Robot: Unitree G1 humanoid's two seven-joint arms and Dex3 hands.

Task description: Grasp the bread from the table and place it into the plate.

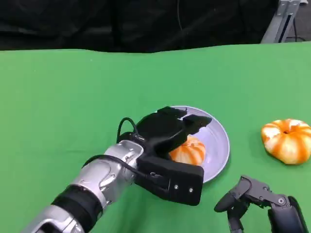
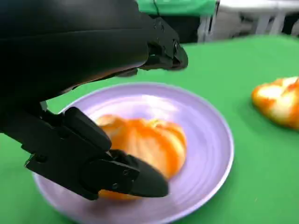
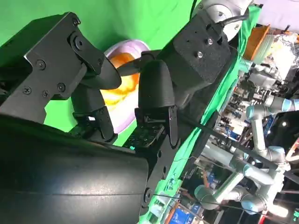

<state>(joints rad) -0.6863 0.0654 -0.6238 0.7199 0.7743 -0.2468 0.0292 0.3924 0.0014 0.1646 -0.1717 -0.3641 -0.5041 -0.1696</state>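
The bread [image 1: 188, 151], an orange-and-cream bun, lies on the lavender plate [image 1: 221, 141], a little toward seven o'clock of its middle. The left hand [image 1: 167, 133] is over it, fingers [image 2: 135, 177] spread around the bun; in the left wrist view one finger lies along the bun's near side and the rest arch above it. They have just let go of it.

Judging by that, the step in hand is the release. To do it well, the fingers should open fully and the hand rise straight up, so no fingertip drags the bun toward the rim or tips the plate. Only then should the arm draw back toward seven o'clock.

A second bun [image 1: 287, 140] sits on the green bench [image 1: 73, 102] at three o'clock of the plate, well apart. The right hand [image 1: 252, 196] rests near five o'clock, fingers loosely curled and holding nothing.
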